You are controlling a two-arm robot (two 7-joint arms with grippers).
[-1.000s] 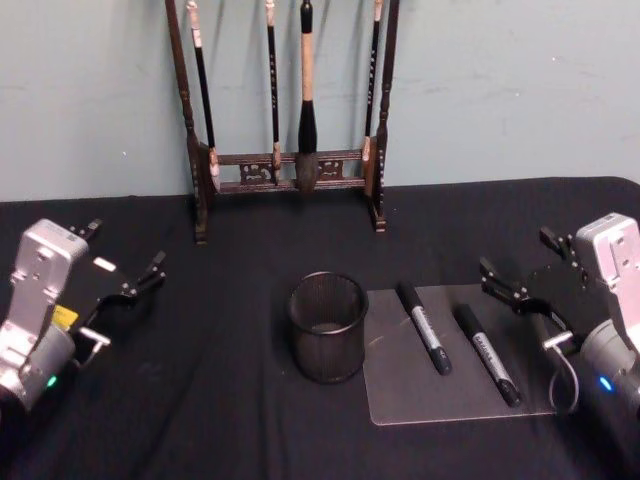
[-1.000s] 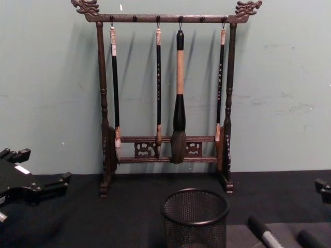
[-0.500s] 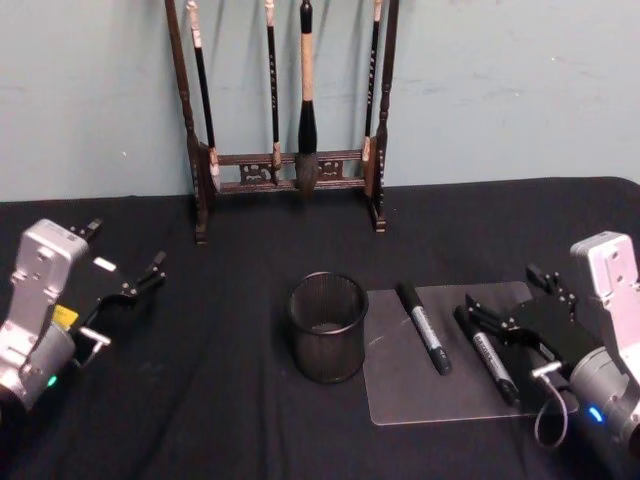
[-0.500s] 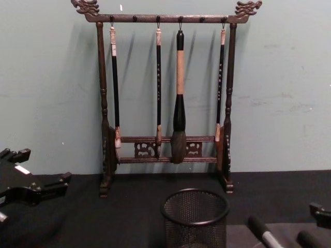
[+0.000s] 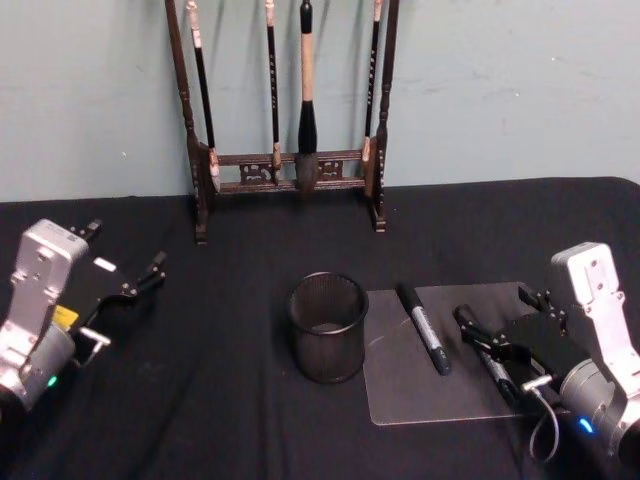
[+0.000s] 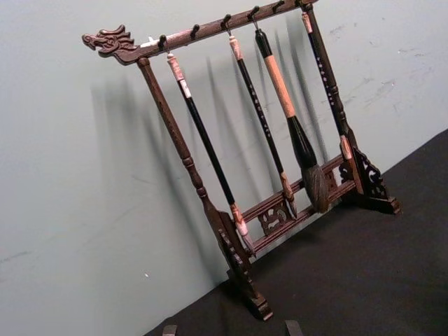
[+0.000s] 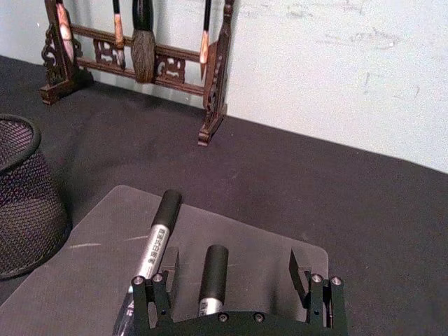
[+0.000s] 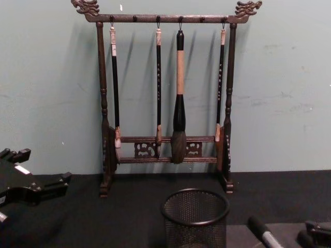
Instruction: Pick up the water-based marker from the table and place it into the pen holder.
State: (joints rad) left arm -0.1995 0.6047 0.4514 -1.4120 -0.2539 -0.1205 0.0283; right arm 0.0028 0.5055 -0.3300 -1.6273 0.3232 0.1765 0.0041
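Note:
Two black markers with grey labels lie on a translucent mat (image 5: pixel 420 395) on the black table (image 5: pixel 220 400). The left marker (image 5: pixel 424 328) (image 7: pixel 157 238) lies free. My right gripper (image 5: pixel 500 320) (image 7: pixel 234 269) is open and low over the mat, with the right marker (image 5: pixel 492 368) (image 7: pixel 213 274) lying between its fingers. The pen holder (image 5: pixel 328 327) (image 8: pixel 195 216), a black mesh cup, stands just left of the mat. My left gripper (image 5: pixel 122 255) hangs open at the far left, holding nothing.
A tall dark wooden brush rack (image 5: pixel 290 160) (image 6: pixel 238 231) with several hanging brushes stands at the back against the wall. The mat's right edge lies under my right arm.
My right gripper has dropped and moved left over the mat, coming down around the right marker. The left arm, both markers and the pen holder have not moved.

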